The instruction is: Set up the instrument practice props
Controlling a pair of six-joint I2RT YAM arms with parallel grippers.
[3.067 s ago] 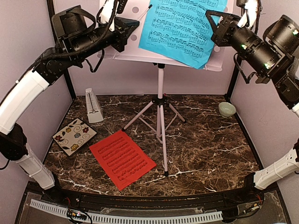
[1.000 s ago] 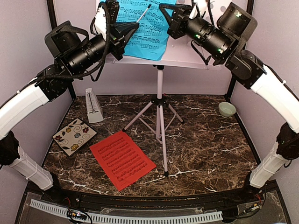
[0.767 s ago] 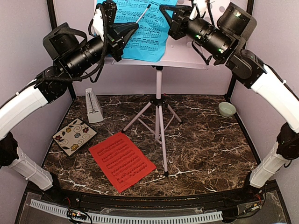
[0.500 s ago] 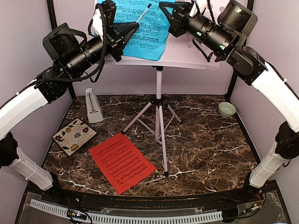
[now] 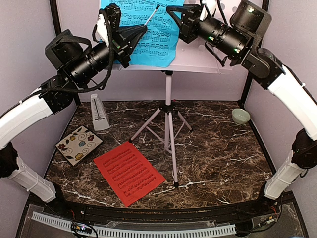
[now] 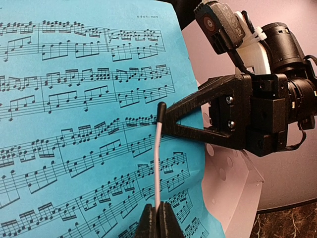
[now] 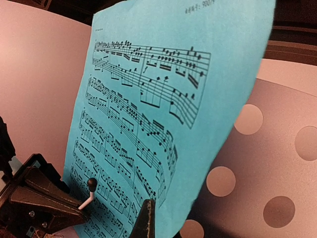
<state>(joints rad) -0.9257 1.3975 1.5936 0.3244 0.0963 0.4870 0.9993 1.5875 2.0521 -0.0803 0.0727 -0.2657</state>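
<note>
The blue music sheet (image 5: 143, 34) stands against the left half of the white perforated music stand's desk (image 5: 198, 57), whose pole and tripod (image 5: 169, 114) stand mid-table. My left gripper (image 5: 140, 30) is shut on a thin white rod with a black tip (image 6: 157, 163) that lies across the sheet (image 6: 74, 124). My right gripper (image 5: 172, 11) is shut on the sheet's right edge (image 7: 163, 99), one finger (image 7: 146, 218) in front of the paper. The red-orange sheet (image 5: 129, 171) lies flat on the table at front left. The grey pyramid metronome (image 5: 99, 113) stands at back left.
A floral square coaster (image 5: 78, 145) lies at the left, and a small green bowl (image 5: 240, 116) sits at the back right. Purple walls close in the dark marble table (image 5: 223, 158). Both arms reach high over the stand's desk.
My right gripper has carried the blue sheet from the desk's right side to its left half. My left gripper kept hold of the rod. In the last half second almost nothing moved.
</note>
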